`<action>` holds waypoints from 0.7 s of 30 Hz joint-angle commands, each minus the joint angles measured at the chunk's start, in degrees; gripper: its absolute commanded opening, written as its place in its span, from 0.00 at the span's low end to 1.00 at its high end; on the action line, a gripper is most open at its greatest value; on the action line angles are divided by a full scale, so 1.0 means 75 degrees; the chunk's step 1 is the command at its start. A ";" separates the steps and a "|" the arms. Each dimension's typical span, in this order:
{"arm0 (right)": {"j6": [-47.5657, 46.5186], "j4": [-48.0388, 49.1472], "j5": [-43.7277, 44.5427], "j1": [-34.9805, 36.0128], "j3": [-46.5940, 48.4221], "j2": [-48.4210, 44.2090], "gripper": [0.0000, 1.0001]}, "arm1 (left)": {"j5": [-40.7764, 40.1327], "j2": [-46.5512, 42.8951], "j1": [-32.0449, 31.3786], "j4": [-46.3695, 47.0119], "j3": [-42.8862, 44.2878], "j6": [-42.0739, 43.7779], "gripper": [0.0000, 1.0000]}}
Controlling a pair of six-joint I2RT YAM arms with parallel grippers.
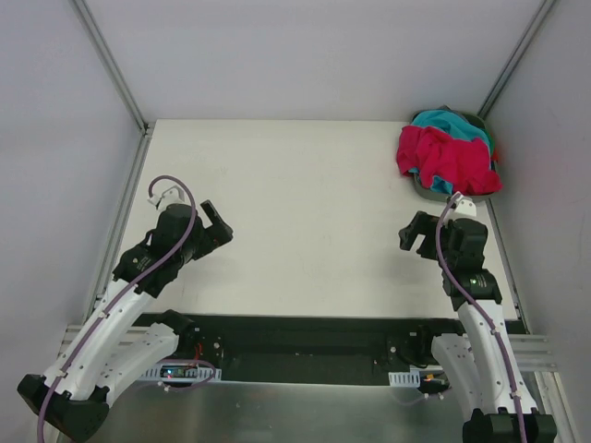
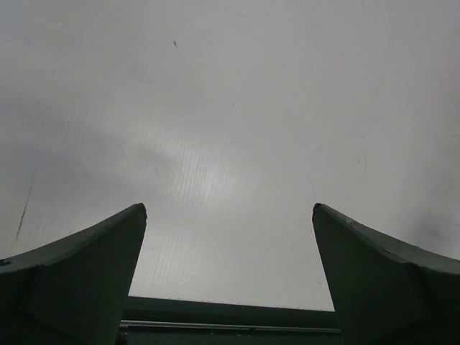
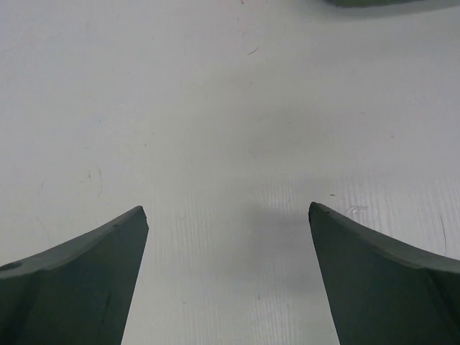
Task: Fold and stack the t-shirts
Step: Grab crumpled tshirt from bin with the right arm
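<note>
A crumpled crimson-red t-shirt (image 1: 448,159) lies heaped over a teal t-shirt (image 1: 452,121) in a dark grey-green tray (image 1: 430,193) at the table's far right corner. My left gripper (image 1: 218,224) is open and empty over the left side of the table; in its wrist view (image 2: 228,208) only bare table shows between the fingers. My right gripper (image 1: 414,234) is open and empty, just in front of the tray; its wrist view (image 3: 227,208) shows bare table between the fingers and the tray's edge (image 3: 374,3) at the top.
The white table (image 1: 305,212) is walled on the left, back and right by white panels with metal posts. A black rail (image 1: 305,334) runs along the near edge between the arm bases.
</note>
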 commanded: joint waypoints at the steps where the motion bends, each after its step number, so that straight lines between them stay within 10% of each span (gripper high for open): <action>1: 0.0183 0.0033 0.0013 -0.0018 0.0152 -0.0157 0.96 | -0.0242 -0.0051 -0.0046 -0.0026 0.0453 -0.0148 0.99; 12: 0.1073 0.0455 0.1054 -0.0029 0.0432 0.0543 0.96 | 0.0179 -0.0320 -0.0046 0.0781 -0.0143 0.0906 0.99; 21: 0.0302 -0.0400 0.2366 -0.0240 0.3699 0.3893 0.96 | 0.0262 -0.0064 -0.0046 0.2833 -0.0544 0.1340 0.99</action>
